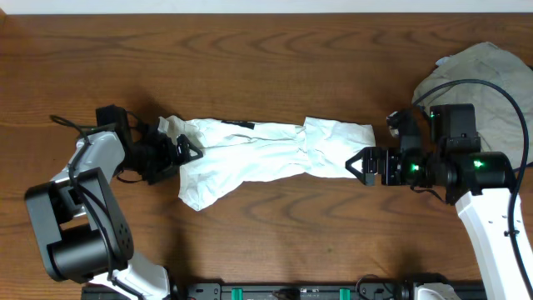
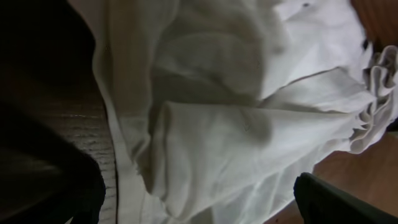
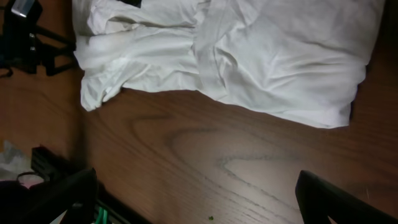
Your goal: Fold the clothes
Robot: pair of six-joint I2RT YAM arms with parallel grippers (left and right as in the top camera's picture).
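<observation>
A white garment (image 1: 266,150) lies bunched in a long crumpled strip across the middle of the wooden table. My left gripper (image 1: 181,150) is at its left end, jaws wide open with folds of the cloth lying between the fingers; the left wrist view is filled by the garment (image 2: 249,124), with the gripper (image 2: 199,208) spread around it. My right gripper (image 1: 360,164) is open and empty, just off the strip's right end. In the right wrist view its fingers (image 3: 199,199) hover over bare wood, short of the garment (image 3: 261,56).
A grey-beige pile of other clothes (image 1: 491,79) lies at the far right behind the right arm. A black rail (image 1: 291,292) runs along the table's front edge. The left arm (image 3: 25,31) shows beyond the garment in the right wrist view.
</observation>
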